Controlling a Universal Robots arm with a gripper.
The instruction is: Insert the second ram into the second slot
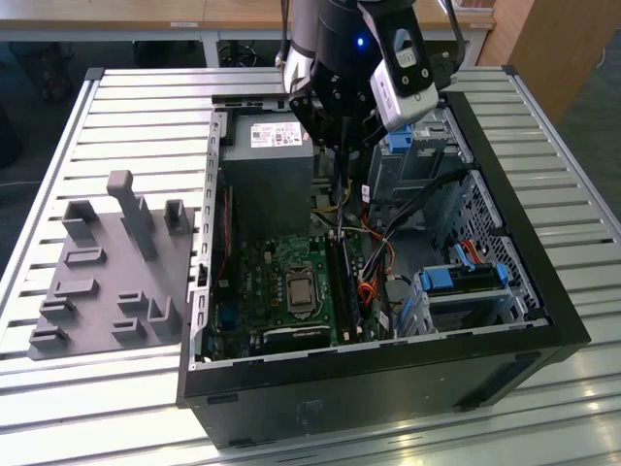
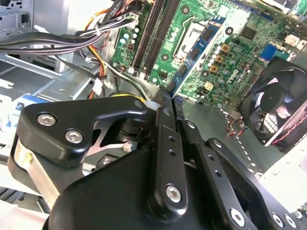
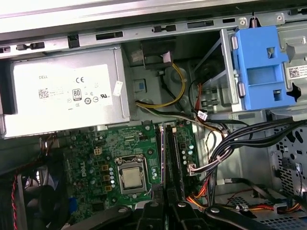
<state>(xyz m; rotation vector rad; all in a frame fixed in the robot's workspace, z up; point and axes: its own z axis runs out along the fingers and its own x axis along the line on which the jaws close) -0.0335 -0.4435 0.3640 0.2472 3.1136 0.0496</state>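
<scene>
Farthest to the exterior view's left of the fingers, a grey fixture plate lay on the slatted table, well apart from them. Nearer, inside the open computer case, the grey power supply stood just beside the fingers on that same side, with the green motherboard and its processor socket lower down and below fingertip level. The gripper hung over the middle of the case, pointing down. In the second wrist view its fingers were drawn close together, pinching the second ram, a thin blue stick that ran on edge out from between the tips towards the board. The stick was above the board, not seated. In the first wrist view the gripper sat in line with the long memory slots straight beyond its tips. To the exterior view's right of the fingers, a bundle of black cables crossed the case, and a blue drive bracket sat farther off, near the case wall.
</scene>
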